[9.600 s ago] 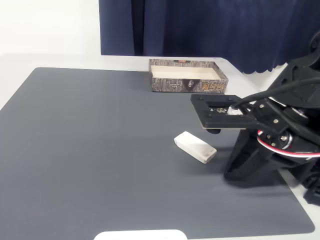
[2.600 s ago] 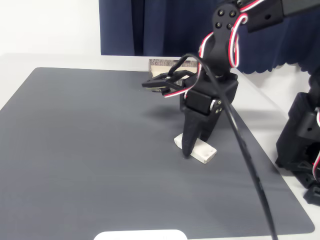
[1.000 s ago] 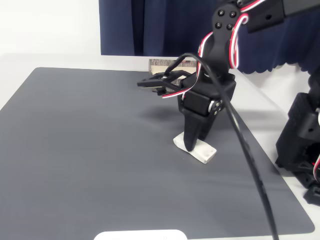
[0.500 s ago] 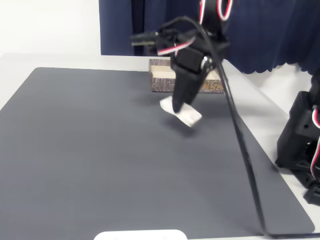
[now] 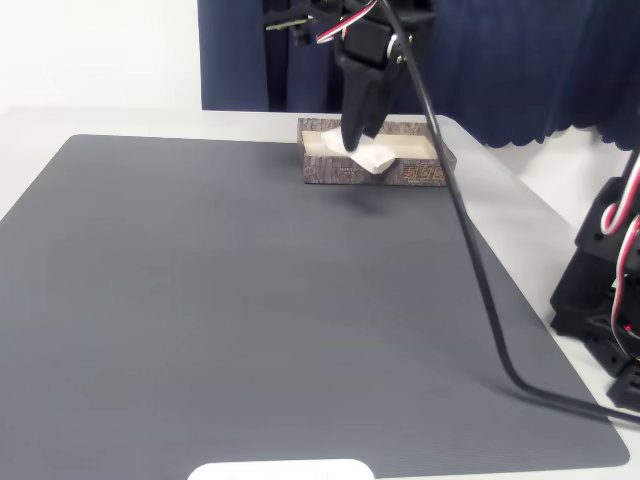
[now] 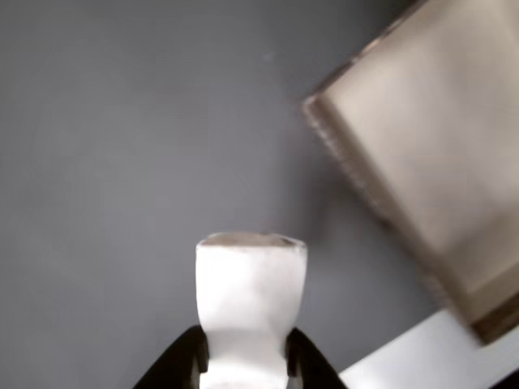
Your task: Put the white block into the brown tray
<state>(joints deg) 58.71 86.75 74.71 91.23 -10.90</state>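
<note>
My gripper [image 5: 356,140] is shut on the white block [image 5: 367,154] and holds it in the air at the near wall of the brown tray [image 5: 420,172], at the far end of the mat. In the wrist view the white block [image 6: 250,301] stands between the two black fingers [image 6: 183,362], and the brown tray [image 6: 422,170] with its cream inside lies blurred at the upper right, with grey mat below the block.
A dark grey mat [image 5: 220,300] covers the table. A dark blue curtain [image 5: 500,60] hangs behind it. The arm's black base [image 5: 610,290] stands at the right edge, with a cable [image 5: 480,300] trailing across the mat. A white rounded plate [image 5: 280,470] shows at the bottom edge.
The gripper closed on the white block where it lay on the mat, lifted it, and carried it up and back toward the brown tray.
</note>
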